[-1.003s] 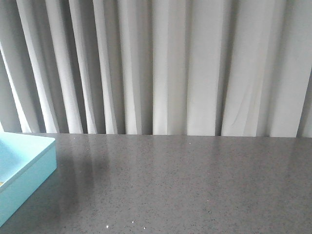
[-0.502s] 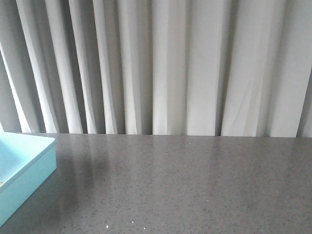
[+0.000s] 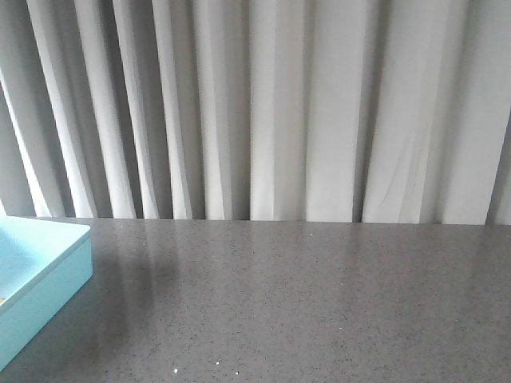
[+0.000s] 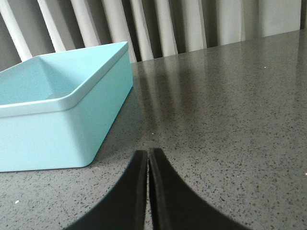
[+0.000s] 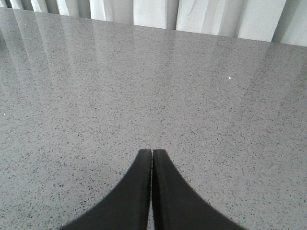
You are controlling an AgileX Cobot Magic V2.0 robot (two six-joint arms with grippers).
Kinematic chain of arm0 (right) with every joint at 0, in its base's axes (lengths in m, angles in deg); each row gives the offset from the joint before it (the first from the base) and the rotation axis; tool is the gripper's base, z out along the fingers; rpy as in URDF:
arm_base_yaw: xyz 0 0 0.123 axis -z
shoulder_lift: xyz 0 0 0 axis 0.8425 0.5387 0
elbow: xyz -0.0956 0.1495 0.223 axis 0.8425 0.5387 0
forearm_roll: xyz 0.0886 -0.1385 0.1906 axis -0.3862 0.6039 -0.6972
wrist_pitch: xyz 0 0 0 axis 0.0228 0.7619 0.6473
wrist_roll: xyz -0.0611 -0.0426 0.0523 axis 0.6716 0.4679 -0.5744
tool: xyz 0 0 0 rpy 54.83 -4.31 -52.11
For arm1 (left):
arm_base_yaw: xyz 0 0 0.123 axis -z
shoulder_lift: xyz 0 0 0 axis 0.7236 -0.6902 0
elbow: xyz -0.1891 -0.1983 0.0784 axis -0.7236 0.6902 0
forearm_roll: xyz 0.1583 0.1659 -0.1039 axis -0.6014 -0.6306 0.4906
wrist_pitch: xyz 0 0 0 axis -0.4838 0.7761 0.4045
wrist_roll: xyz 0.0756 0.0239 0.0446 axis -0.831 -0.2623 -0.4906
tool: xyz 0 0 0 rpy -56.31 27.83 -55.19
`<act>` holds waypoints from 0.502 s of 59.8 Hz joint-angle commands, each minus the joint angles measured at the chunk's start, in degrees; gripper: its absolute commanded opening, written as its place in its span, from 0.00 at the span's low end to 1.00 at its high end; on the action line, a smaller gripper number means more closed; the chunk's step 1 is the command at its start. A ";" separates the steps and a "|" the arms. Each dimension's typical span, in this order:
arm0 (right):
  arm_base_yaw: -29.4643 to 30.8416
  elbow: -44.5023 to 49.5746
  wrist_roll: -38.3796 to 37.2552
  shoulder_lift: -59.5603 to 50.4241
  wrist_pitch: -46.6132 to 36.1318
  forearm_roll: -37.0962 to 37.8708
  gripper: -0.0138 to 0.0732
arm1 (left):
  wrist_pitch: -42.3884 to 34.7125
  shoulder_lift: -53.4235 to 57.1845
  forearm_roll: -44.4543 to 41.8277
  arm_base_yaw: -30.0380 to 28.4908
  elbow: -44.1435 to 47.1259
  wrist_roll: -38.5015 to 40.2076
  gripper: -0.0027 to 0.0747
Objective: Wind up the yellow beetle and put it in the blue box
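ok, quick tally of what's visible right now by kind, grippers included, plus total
Blue box: 1
Grippers: 2, the left gripper and the right gripper, each with fingers shut on nothing
Yellow beetle: 1, a sliver of it in the box
Grey table: 1
White curtain: 1
Total: 6

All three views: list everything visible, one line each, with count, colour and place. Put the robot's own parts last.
blue box: one, light turquoise, at the left edge of the table in the front view; a bit of yellow shows inside it
table: one, speckled dark grey, fills the lower part of every view
curtain: one, pale grey-white pleats, behind the table's far edge
yellow beetle: one, a sliver showing in the box at the left edge of the front view
left gripper: one, black, shut, near the box's corner
right gripper: one, black, shut, over bare table
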 commanded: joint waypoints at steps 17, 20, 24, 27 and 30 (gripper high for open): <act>0.07 -1.62 0.31 0.35 -3.54 -1.27 0.16 | -3.30 -0.10 -10.78 0.27 -0.83 14.07 0.03; 0.07 -1.62 0.31 0.35 -3.54 -1.27 0.16 | -3.28 -0.10 -16.77 0.27 -0.83 22.39 0.03; 0.07 -1.62 0.31 0.35 -3.54 -1.27 0.16 | -3.39 -0.10 -24.08 0.27 -0.83 32.77 0.03; 0.07 -1.62 0.31 0.35 -3.54 -1.27 0.16 | -3.38 -0.10 -28.87 0.27 -0.83 39.22 0.03; 0.07 -1.62 0.31 0.35 -3.54 -1.27 0.16 | -3.63 -0.10 -33.36 0.27 -0.83 44.58 0.03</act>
